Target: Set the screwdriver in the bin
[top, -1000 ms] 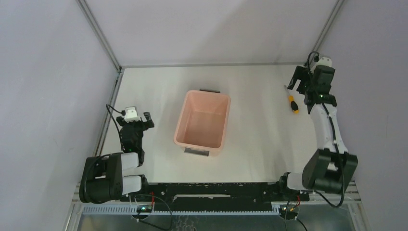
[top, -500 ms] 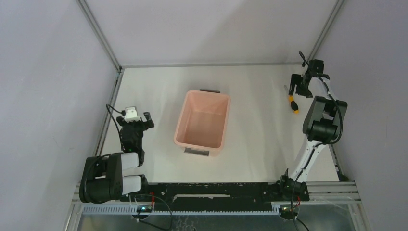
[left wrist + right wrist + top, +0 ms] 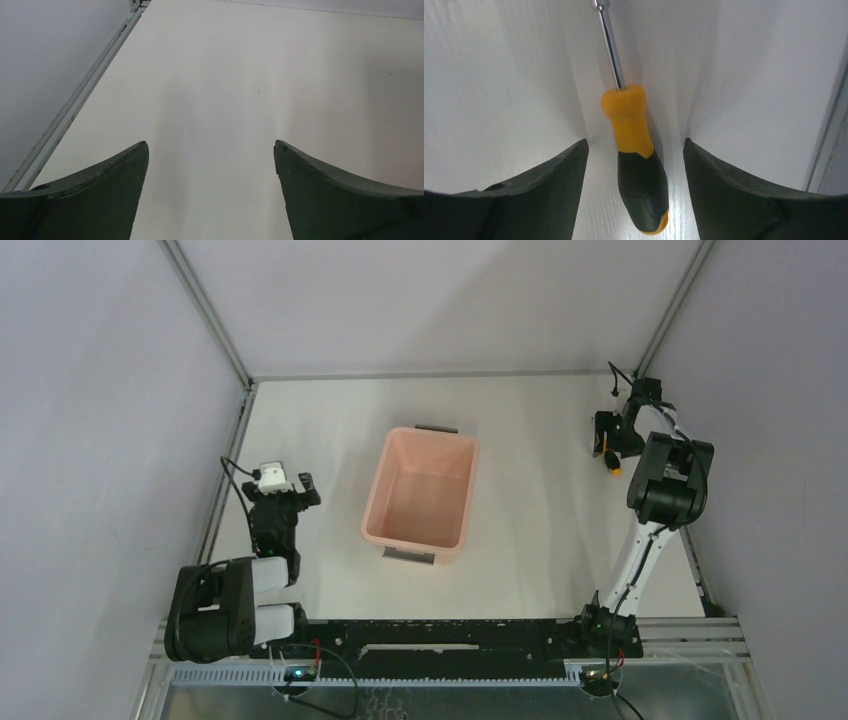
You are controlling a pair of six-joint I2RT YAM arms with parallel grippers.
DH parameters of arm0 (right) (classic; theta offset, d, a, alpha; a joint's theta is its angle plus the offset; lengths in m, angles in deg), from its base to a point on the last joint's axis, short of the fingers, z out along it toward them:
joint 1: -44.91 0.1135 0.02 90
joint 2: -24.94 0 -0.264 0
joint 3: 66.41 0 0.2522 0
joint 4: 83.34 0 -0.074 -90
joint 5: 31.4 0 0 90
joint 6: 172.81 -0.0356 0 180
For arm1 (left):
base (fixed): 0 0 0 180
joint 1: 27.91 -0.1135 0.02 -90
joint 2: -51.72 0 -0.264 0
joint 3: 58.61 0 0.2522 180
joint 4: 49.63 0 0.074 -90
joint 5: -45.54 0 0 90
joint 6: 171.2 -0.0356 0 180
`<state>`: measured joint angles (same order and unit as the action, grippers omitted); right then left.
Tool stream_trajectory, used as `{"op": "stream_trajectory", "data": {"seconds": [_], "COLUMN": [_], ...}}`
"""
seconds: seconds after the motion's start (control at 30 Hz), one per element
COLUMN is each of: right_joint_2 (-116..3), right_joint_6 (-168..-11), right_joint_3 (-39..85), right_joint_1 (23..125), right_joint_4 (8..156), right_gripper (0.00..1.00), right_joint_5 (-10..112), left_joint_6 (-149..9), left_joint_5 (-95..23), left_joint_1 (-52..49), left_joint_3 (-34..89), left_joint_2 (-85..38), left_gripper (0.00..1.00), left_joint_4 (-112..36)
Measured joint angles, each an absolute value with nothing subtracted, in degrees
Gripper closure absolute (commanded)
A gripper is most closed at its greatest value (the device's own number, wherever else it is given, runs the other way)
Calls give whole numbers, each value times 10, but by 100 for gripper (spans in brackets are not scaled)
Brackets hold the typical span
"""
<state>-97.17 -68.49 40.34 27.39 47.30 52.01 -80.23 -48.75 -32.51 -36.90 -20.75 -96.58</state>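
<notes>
The white table (image 3: 520, 540) stood inside plain grey walls. The screwdriver (image 3: 636, 165) lay flat on it, well right of the bin (image 3: 385, 490). The right gripper (image 3: 635, 144) straddled the handle, jaws spread and clear of it, aligned for a pinch. The left gripper (image 3: 210, 145) was spread, holding nothing.

No text, label, brand, number or sign can be read in any view. The screwdriver (image 3: 629, 125) handle is plain orange-yellow and black, and the bin (image 3: 373, 502) walls are plain pink, unmarked.
</notes>
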Motion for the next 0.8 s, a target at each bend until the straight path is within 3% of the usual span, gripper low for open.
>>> {"op": "stream_trajectory", "data": {"seconds": [0.1, 0.27, 0.33, 0.57, 0.8], "right_joint_2": [-984, -984, -984, -952, -804], "right_joint_6": [-682, -682, -688, -740, -851], "right_joint_3": [400, 399, 399, 401, 403], "right_joint_1": [274, 276, 277, 277, 281], "right_joint_4": [478, 487, 488, 426, 313], "right_gripper": [34, 86, 96, 100, 100], "right_joint_5": [522, 519, 524, 530, 532], "left_joint_6": [-802, -802, -802, -802, -802], "left_joint_5": [-488, -488, -488, -488, -488], "left_joint_1": [-325, -325, -325, -325, -325], "left_joint_3": [-369, -369, -369, -369, -369], "left_joint_2": [-207, -207, -207, -207, -207], "left_gripper": [0, 0, 0, 0, 0], "left_joint_4": [-966, -966, -966, -966, -966]}}
